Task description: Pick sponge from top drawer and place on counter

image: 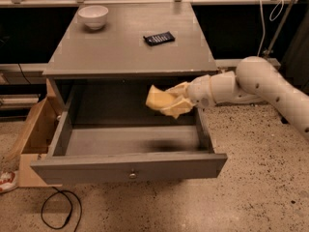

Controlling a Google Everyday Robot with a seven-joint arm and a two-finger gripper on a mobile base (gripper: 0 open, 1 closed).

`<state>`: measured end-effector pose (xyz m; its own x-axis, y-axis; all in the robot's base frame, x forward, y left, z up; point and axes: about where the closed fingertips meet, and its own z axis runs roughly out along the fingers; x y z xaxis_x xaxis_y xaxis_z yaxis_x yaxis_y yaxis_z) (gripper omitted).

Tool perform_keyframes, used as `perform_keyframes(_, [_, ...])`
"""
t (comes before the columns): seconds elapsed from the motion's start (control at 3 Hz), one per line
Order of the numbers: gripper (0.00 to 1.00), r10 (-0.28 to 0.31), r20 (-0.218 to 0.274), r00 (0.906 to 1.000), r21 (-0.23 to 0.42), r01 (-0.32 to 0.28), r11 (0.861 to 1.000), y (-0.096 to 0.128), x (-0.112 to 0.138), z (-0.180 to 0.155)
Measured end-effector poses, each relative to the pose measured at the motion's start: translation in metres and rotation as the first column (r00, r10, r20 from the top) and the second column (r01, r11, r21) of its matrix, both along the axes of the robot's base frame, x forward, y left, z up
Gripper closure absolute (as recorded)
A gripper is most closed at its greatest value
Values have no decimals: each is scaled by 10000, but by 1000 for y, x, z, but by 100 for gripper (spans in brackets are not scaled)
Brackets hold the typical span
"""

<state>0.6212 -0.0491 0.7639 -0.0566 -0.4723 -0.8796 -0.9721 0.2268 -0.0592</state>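
Note:
My gripper reaches in from the right on a white arm and is shut on the pale yellow sponge. It holds the sponge in the air above the open top drawer, just below the front edge of the grey counter. The drawer is pulled far out, with its flat front panel and small round knob towards me. The drawer floor below the sponge holds nothing that I can see.
A white bowl stands at the counter's back left. A dark flat device lies near the counter's middle right. A tan wooden box stands on the floor to the left of the drawer. A black cable loops on the floor.

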Motion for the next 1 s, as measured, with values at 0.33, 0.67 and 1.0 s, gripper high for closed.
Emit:
perform_keyframes(0.33, [100, 519, 801, 9954, 222, -538, 9983, -13, 0, 57])
perform_keyframes(0.67, [100, 519, 801, 9954, 221, -538, 9983, -13, 0, 58])
perform_keyframes(1.0, [100, 0, 1119, 9937, 43, -4, 10000, -19, 27, 100])
